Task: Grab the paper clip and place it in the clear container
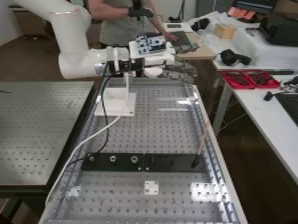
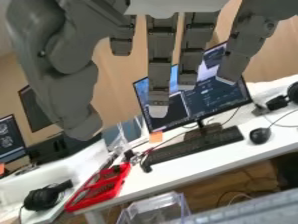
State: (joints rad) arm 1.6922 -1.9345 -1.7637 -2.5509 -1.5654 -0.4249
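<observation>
Unclenched, my hand (image 1: 178, 72) hangs near the bench (image 1: 156, 137). I see one clear container (image 2: 156, 207); the red tray (image 2: 109, 194) holds dark things (image 2: 100, 188).

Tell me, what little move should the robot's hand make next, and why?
Probably lower the hand gently toward the bench, fingers open: it is raised at the far end, fingers straight and holding nothing, and the clear container is near the bench's edge. I can't make out a paper clip.
</observation>
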